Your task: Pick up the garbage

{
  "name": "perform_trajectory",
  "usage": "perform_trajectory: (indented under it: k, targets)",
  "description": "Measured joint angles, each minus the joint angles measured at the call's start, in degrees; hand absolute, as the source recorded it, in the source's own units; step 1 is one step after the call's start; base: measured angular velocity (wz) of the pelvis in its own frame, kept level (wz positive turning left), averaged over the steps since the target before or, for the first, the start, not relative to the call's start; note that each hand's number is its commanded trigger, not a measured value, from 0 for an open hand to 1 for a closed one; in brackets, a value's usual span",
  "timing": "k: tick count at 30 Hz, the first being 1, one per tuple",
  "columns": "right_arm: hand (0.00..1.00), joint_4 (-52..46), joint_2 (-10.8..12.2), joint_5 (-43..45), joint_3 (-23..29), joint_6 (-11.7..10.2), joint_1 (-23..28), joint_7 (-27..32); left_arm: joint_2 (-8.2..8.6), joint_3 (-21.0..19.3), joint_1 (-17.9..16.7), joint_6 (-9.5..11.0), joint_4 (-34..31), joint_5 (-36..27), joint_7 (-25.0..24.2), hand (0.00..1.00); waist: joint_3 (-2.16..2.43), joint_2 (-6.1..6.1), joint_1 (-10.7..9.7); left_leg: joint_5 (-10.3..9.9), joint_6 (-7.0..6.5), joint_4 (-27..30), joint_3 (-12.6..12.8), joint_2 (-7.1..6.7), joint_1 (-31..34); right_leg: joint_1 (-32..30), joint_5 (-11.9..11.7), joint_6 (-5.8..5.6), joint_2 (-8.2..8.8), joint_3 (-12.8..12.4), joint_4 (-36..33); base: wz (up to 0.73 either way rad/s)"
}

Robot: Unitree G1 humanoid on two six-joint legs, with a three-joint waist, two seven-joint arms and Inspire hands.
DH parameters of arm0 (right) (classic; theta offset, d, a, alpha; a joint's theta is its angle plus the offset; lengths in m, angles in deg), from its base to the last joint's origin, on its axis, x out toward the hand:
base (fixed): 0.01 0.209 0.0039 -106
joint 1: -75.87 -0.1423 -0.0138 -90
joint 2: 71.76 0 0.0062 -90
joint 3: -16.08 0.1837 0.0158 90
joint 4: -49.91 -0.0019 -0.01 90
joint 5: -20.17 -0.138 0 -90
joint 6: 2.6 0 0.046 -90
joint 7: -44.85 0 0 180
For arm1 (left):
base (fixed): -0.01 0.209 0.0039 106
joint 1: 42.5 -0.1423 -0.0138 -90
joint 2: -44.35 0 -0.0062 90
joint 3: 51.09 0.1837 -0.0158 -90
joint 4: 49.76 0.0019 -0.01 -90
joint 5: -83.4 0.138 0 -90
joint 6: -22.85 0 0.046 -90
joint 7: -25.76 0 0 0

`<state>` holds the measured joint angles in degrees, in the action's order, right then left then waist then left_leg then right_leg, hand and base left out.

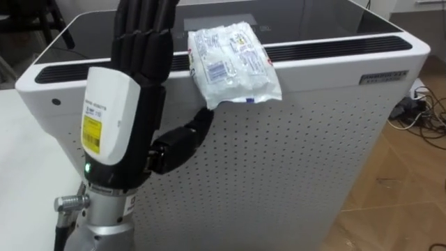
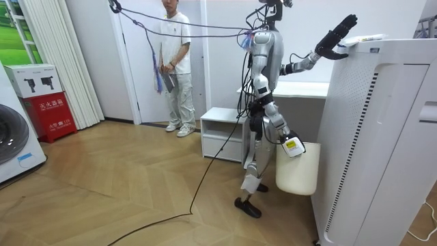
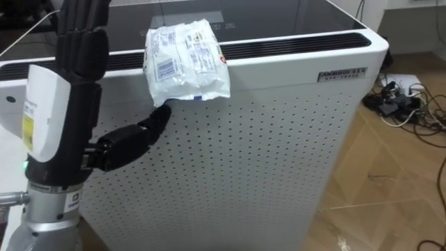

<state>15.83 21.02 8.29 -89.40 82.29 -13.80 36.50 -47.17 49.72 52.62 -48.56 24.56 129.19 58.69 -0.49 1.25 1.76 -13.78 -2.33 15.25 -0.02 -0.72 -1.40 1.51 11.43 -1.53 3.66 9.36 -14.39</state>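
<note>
A crumpled clear-and-white plastic wrapper (image 1: 233, 63) (image 3: 187, 61) lies on the front top edge of a tall white perforated appliance (image 1: 293, 160), its lower end hanging over the front. My left hand (image 1: 143, 63) (image 3: 77, 56) is raised just left of it, open, fingers straight over the appliance's dark top. The thumb reaches toward the wrapper's lower left corner. In the room view I stand facing the appliance (image 2: 382, 137) with the left hand (image 2: 338, 31) held high. My right hand (image 2: 292, 145) hangs low at the rim of a white bin (image 2: 298, 171).
A white table surface (image 1: 21, 174) lies to my left. Cables and plugs (image 1: 418, 104) lie on the wooden floor right of the appliance. Behind me a person (image 2: 174, 61) stands by a door, and a low white shelf (image 2: 222, 130) sits near.
</note>
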Motion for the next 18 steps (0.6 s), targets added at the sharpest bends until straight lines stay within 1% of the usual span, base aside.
perform_trajectory:
  k: [1, 2, 3, 5, 8, 12, 16, 18]
  targets:
    - [1.0, 0.0, -0.01, 0.29, 0.0, 0.0, 0.01, 0.0, 0.0, 0.48, 0.0, -0.51, 0.0, -0.01, -0.24, 0.53, 0.07, 0.1, -0.11, 0.0, 0.0, 0.0, 0.07, 0.0, -0.15, 0.13, -0.03, 0.0, 0.0, -0.01, 0.0, 0.0]
    - [1.0, -0.01, -0.01, 0.55, 0.0, 0.0, 0.02, 0.0, 0.03, 0.82, 0.0, -0.88, 0.0, 0.0, -0.93, 0.81, 0.17, 0.25, -0.17, 0.0, 0.0, 0.0, 0.3, 0.02, -0.32, 0.3, -0.04, 0.0, -0.01, -0.03, 0.02, 0.0]
    - [1.0, -0.03, -0.02, 0.81, 0.01, 0.0, 0.01, 0.0, 0.02, 0.91, 0.0, -0.97, 0.0, 0.02, -1.23, 1.0, 0.23, 0.34, -0.29, 0.0, 0.0, 0.0, 0.32, 0.03, -0.37, 0.37, -0.07, 0.01, -0.02, -0.05, 0.06, 0.0]
    - [1.0, -0.32, -0.05, 1.45, 0.01, 0.0, 0.01, 0.01, 0.02, 1.04, 0.0, -1.13, 0.0, 0.02, -1.97, 1.0, 0.57, 0.84, -0.71, 0.01, -0.01, -0.03, 0.35, 0.05, -0.45, 0.51, -0.22, 0.0, -0.07, -0.08, 0.22, 0.0]
    - [1.0, -0.38, -0.01, 1.5, 0.01, 0.0, 0.01, -0.13, 0.02, 1.09, 0.0, -1.21, -0.01, 0.02, -2.6, 1.0, 0.69, 1.03, -1.01, 0.1, 0.06, -0.33, 0.81, 0.12, -0.92, 0.62, -0.26, 0.05, -0.18, -0.59, 0.14, -0.07]
    - [1.0, -0.66, -0.01, 1.49, 0.01, 0.0, 0.0, -0.33, 0.02, 1.09, 0.0, -1.28, -0.01, 0.01, -3.42, 1.0, 0.62, 0.93, -1.3, 0.23, 0.08, -0.89, 1.45, 0.16, -1.59, 0.66, -0.29, 0.05, -0.24, -1.31, -0.04, -0.1]
    - [1.0, -1.18, -0.02, 1.52, 0.02, 0.0, 0.0, -0.56, 0.07, 1.03, 0.03, -1.27, -0.21, 0.0, -4.38, 1.0, 0.23, 0.28, -1.5, 0.32, 0.07, -1.36, 1.65, 0.15, -1.79, 0.57, -0.29, 0.05, -0.24, -1.42, 0.01, -0.02]
    - [1.0, -1.19, -0.02, 1.6, 0.04, 0.0, 0.0, -0.61, 0.1, 0.51, 0.39, -1.26, -1.39, -0.03, -4.29, 1.0, 0.26, 0.11, -1.5, 0.38, 0.08, -1.71, 1.69, 0.13, -1.92, 0.62, -0.29, 0.04, -0.24, -1.44, 0.28, 0.0]
